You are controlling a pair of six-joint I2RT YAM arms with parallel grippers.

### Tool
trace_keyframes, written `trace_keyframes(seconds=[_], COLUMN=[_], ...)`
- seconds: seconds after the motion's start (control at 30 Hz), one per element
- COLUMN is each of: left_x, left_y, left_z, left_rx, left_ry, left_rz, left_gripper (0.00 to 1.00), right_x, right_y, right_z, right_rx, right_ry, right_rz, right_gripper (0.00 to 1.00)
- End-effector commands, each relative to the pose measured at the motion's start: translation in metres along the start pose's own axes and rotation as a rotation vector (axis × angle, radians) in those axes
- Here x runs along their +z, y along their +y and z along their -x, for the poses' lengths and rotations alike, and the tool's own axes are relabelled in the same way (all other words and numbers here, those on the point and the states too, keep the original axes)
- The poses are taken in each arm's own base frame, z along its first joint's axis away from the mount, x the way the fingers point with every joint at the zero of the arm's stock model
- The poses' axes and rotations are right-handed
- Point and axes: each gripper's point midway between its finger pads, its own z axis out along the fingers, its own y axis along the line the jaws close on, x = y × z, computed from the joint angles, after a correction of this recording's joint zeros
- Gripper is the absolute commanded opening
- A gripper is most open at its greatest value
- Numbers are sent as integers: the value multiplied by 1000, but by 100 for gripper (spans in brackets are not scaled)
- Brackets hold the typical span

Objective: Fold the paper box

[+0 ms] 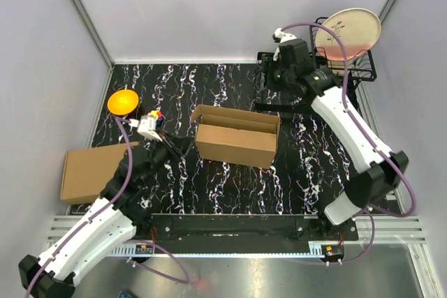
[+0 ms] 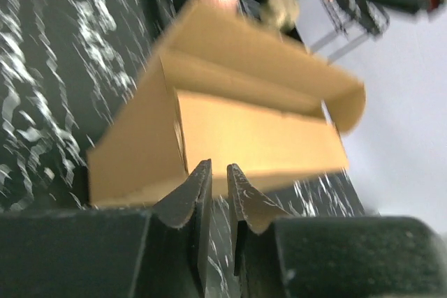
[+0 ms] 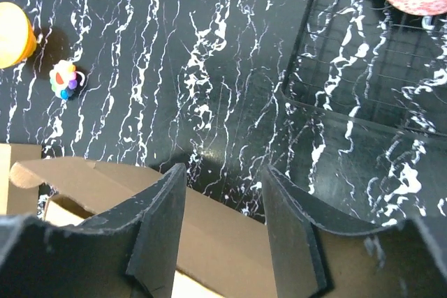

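We judged the brown corrugated cardboard box [image 1: 234, 146] light, stiff, graspable by flaps; left gripper [image 2: 218, 169] stood narrow, right gripper [image 3: 223, 174] wide, both empty.

The left arm [image 1: 94, 232] and right arm [image 1: 346, 120] are clad in white shells with black joints. A purple cable [image 1: 128, 158] is looped along each. Black, tapered fingers [image 3: 160, 221] are fitted.
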Motion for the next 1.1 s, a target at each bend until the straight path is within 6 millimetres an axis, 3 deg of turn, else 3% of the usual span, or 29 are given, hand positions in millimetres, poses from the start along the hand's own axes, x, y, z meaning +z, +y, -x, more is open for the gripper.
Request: trace_keyframes(seconds=[0.0, 0.07, 0.1, 0.13, 0.2, 0.27, 0.3, 0.37, 0.4, 0.53, 0.6, 0.63, 0.9, 1.07], left_x=[-11, -14, -18, -16, -18, -14, -17, -14, -13, 1, 4, 9, 30, 39], left_y=[-49, -50, -62, -57, -69, -67, -80, -77, -81, -80, -86, -82, -82, -77], left_z=[-30, -54, -58, -76, -84, -102, -98, -112, -106, -124, -119, -128, -135, -136], left_rx=[-106, -125, -136, -131, -136, -119, -126, -102, -104, -86, -107, -104, -97, -88], left_ry=[55, 90, 91, 127, 126, 152, 118, 119, 79, 90, 58, 75, 61, 52], left_rz=[-263, -308, -366, -360, -411, -414, -475, -468, -487, -467, -485, -468, -428, -387], left_gripper=[16, 15, 14, 14, 14, 14, 15, 15, 15, 17, 18, 18, 18, 19], right_x=[25, 36, 38, 44, 45, 51, 50, 54, 55, 59, 60, 61, 60, 56], right_y=[14, 17, 20, 23, 31, 38, 38, 39, 39, 38, 35, 31, 30, 37], right_z=[5, 5, 1, 3, -6, -8, -16, -24, -27, -45, -56, -68, -114, -130], right_rx=[-22, -23, -20, -21, -26, -27, -35, -34, -38, -26, -27, -24, -32, -47], right_ry=[47, 70, 96, 106, 169, 212, 255, 321, 336, 396, 431, 461, 555, 585], right_rz=[61, 78, 97, 107, 150, 179, 184, 188, 190, 203, 200, 192, 209, 230], right_gripper=[53, 50, 49, 46, 45, 44, 44, 43, 43, 43, 43, 43, 43, 43])
